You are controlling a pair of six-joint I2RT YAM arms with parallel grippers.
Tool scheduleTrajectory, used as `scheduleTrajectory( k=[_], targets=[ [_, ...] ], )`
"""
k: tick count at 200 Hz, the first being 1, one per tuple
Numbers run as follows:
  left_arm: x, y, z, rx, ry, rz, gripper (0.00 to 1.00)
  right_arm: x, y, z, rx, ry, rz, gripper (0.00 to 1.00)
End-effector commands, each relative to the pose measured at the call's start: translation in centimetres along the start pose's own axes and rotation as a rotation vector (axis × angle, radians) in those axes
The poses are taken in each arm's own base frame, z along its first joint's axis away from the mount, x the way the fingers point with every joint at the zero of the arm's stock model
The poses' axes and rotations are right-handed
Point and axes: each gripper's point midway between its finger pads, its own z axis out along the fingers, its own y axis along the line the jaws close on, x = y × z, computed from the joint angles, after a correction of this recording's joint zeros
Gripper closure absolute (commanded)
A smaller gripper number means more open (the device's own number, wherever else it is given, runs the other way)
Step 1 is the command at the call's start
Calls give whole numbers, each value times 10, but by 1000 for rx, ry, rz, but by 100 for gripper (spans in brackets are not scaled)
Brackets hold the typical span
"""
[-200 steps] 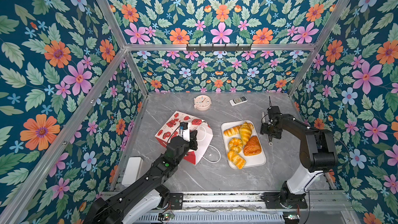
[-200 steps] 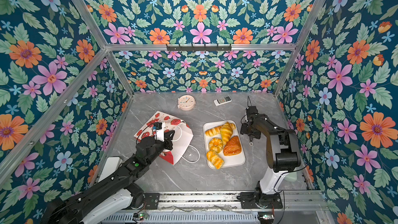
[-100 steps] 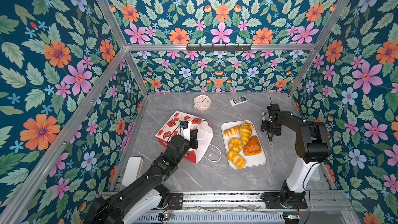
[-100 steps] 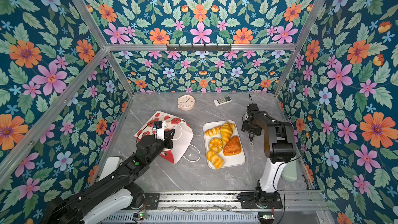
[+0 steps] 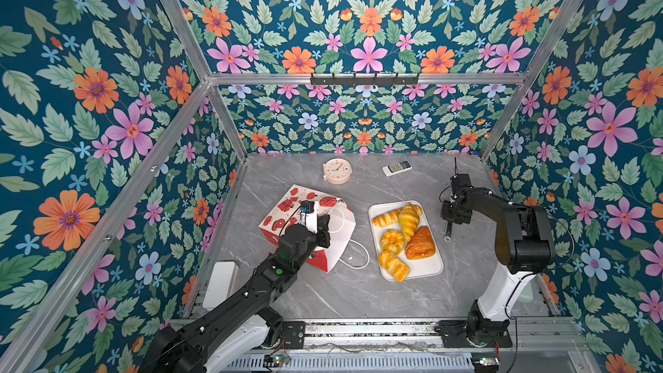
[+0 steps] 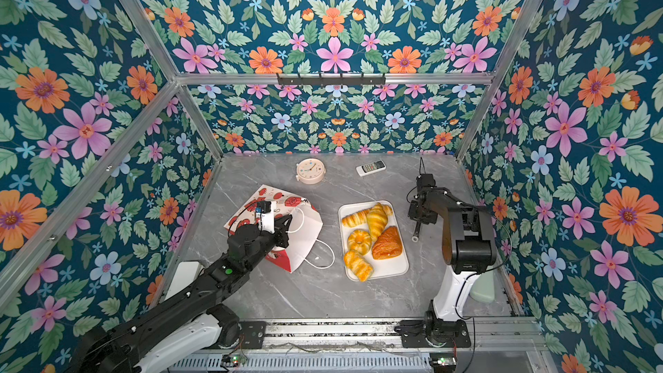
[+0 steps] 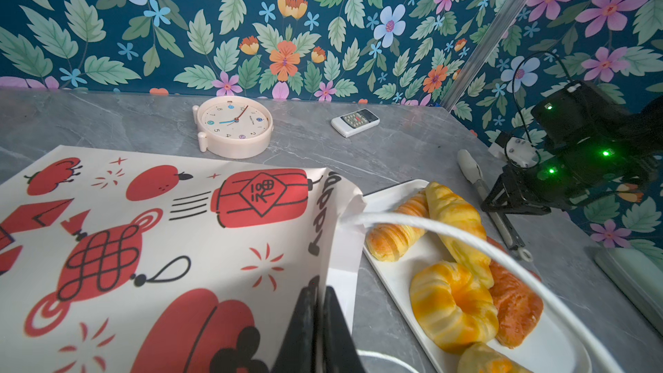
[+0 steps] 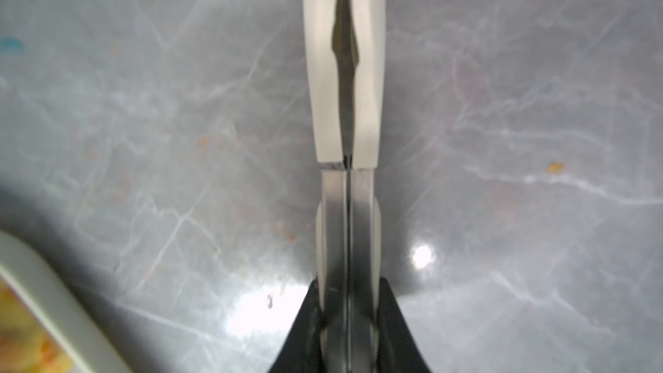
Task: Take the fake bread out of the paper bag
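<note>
Currently: paper bag (image 5: 341,242) lies on its side on the grey marbled table (image 5: 358,292), left of centre in both top views. Its mouth is turned toward the white tray (image 5: 427,263).

Left gripper (image 5: 326,222) sits at the bag's mouth, jaws pressed together on the paper rim. The left wrist view shows the black fingers (image 7: 299,324) pinching the edge of the upper panel. One white cord handle (image 7: 466,238) arcs across that view. Bag's inside is hidden.

Fake bread (image 5: 409,222): five pieces in sight, all on the tray, just beside the bag.
- Two pale croissant shapes at the far end.
- Ring doughnut (image 5: 391,240) in the middle.
- Brown pastry (image 5: 419,244) next to it.
- Small striped roll (image 5: 394,265) at the near end.

Right gripper (image 5: 449,222) hangs right of the tray, apart from it, clamped on a pair of tongs (image 8: 324,84). The metal arms are squeezed together and the white tips nearly meet over bare table.

Clock (image 5: 337,171) and remote (image 5: 396,167) lie near the back wall.
</note>
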Motion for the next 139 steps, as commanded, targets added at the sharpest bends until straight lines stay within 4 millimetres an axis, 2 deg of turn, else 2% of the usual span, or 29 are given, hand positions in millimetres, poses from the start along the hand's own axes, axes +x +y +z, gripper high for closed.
scheduleTrajectory(
  k=[1,21,24,40,58,79,97,113,139],
  targets=[
    [-8,-5,1,18,-18,4,91,14,10,-20,-24,22,-41,82],
    [-12,-7,2,23,-19,9,91,26,33,-55,-95,6,-105,83],
    [-13,-7,2,23,-19,10,91,26,39,-68,-124,-14,-116,82],
    [-16,-9,1,23,-12,27,91,48,68,-106,-252,-9,-198,80],
    [-20,-10,1,24,-1,50,91,90,102,-148,-387,25,-345,77],
    [-24,-12,1,22,17,79,91,149,127,-188,-458,75,-535,75],
    [-24,-16,-1,38,45,93,91,201,144,-214,-503,133,-680,76],
    [-22,-20,-4,59,65,105,91,236,158,-228,-552,185,-758,76],
    [-18,-25,-11,96,92,130,90,274,178,-232,-611,260,-860,76]
  ],
)
